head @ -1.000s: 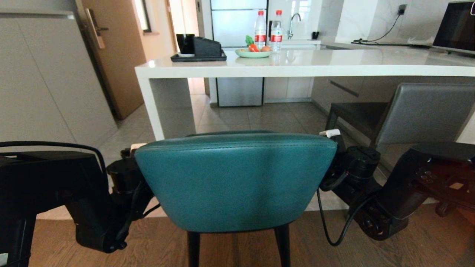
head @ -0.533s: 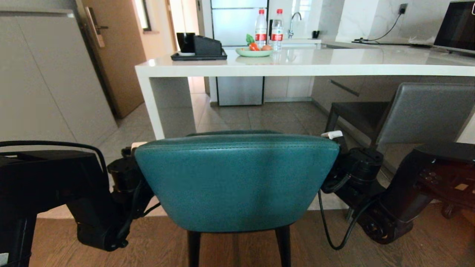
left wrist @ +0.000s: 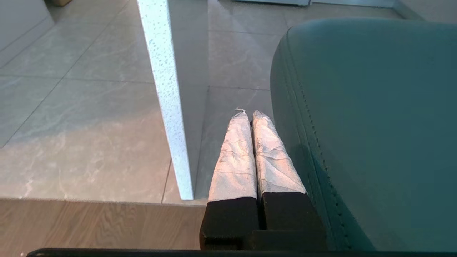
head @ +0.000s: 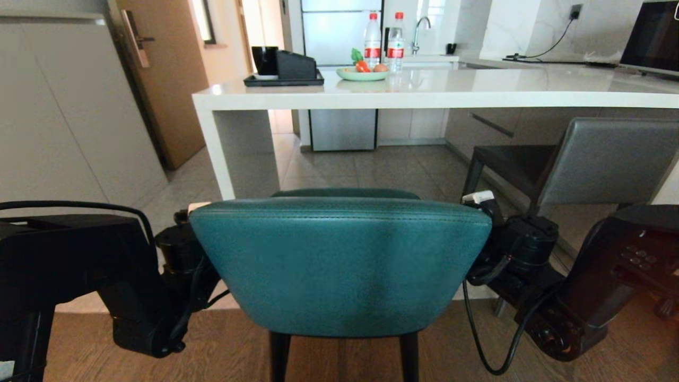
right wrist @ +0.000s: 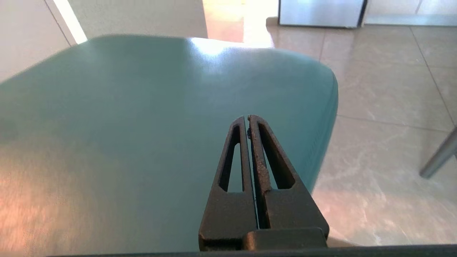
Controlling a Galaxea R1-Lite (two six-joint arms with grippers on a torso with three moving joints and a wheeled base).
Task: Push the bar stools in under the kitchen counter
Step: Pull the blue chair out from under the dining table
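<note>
Nearest the robot stands the teal stool [head: 339, 265], its rounded back facing the camera, on the wooden floor [head: 610, 361] at the seam with the grey tiles, its seat partly under the worktop [head: 435, 95] and its back still outside. The left gripper [left wrist: 250, 117] sits beside the back's left edge, its taped fingers [left wrist: 235, 153] pressed together on nothing. The right gripper [right wrist: 248, 121] sits at the back's right edge, fingers likewise closed and empty. Farther right, the dark grey stool [head: 599, 159] stands partly beneath the slab. Near the worktop's far left corner rest a black tray [head: 284, 79], a green plate [head: 362, 76] and two bottles [head: 373, 40].
</note>
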